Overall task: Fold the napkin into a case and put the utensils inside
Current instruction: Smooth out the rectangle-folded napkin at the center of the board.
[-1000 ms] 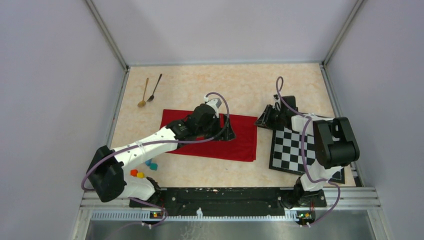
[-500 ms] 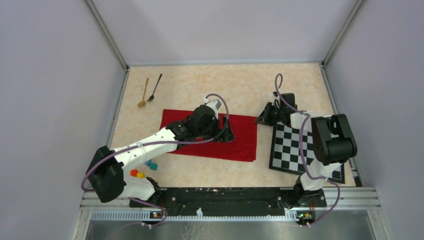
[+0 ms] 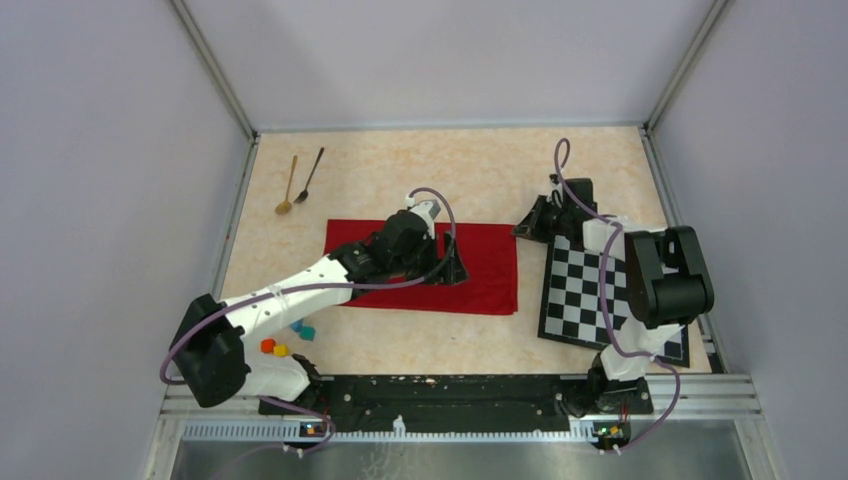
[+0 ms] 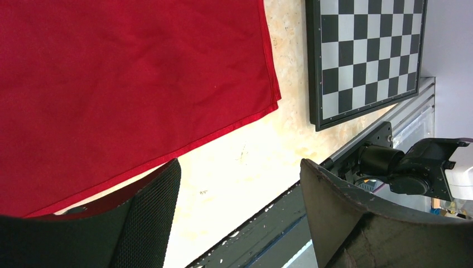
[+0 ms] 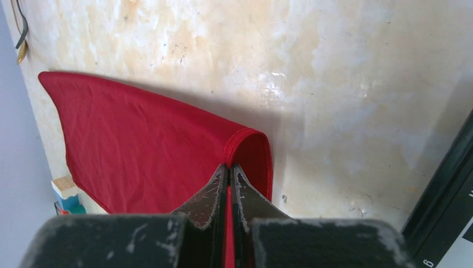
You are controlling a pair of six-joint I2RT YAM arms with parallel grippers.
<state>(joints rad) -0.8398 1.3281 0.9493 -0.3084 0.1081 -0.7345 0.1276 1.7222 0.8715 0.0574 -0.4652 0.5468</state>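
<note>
- Table (image 3: 460, 170): mottled beige; pale grey walls (image 3: 450, 60) on three sides.
- Napkin (image 3: 490, 268) mid-table, beside chequered mat (image 3: 590, 295); spoons (image 3: 298, 182) far-left.
- Right claw (image 5: 229, 167) clenched on napkin's far-right corner; left claw (image 4: 237, 173) released, above its near edge.

The right gripper (image 5: 229, 168) has pinched shut on the far right corner of the napkin (image 3: 485, 272) and moved a little toward the back of the table (image 3: 480, 170). The napkin's right edge has slid nearer the chequered mat (image 3: 600, 290), and its near edge has drawn back.
</note>
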